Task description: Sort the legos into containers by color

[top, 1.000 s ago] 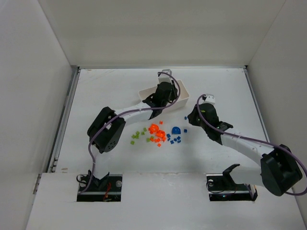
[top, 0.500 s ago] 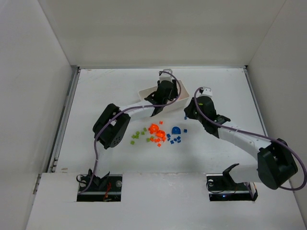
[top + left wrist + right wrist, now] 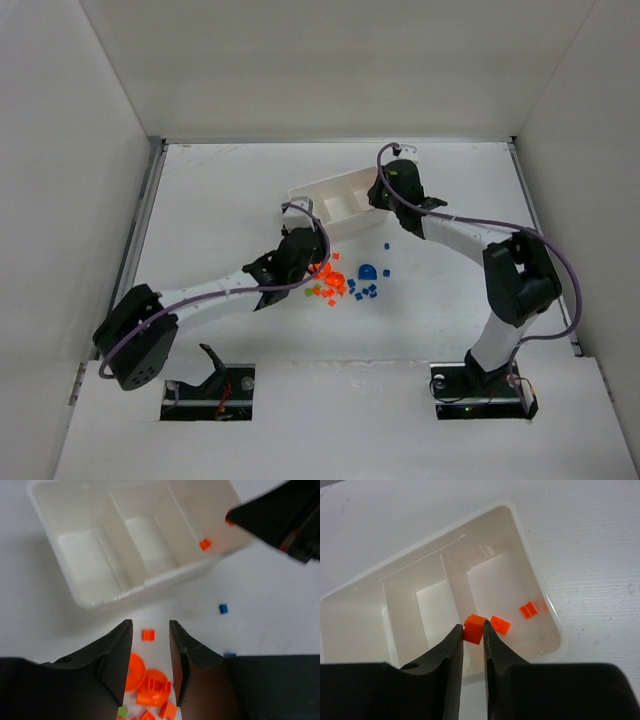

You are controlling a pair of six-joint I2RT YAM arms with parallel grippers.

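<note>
orange brick (image 3: 475, 628) is pinched between the right fingers (image 3: 454, 647), which are clamped on two of its opposite faces and hang over the tray (image 3: 540, 587), about above the inner wall beside the right-hand compartment; which side of that wall it would fall on i cannot tell. two more orange bricks (image 3: 500, 624) lie in that right-hand compartment, and the other two compartments look bare. the left fingers (image 3: 117, 650) are apart with nothing between them, well above the loose pile (image 3: 335, 282) on the table (image 3: 220, 200). a small orange piece (image 3: 148, 635) lies in line with their gap, and the larger rounded orange pieces (image 3: 150, 680) sit just nearer. blue bricks (image 3: 365, 291) lie beside the orange ones, near the tray. these bricks are probably hard, very light and slick, so an off-centre squeeze could flick one away; flat opposite faces, met square on, look the best hold, while the rounded pieces likely want a grip across an edge
</note>
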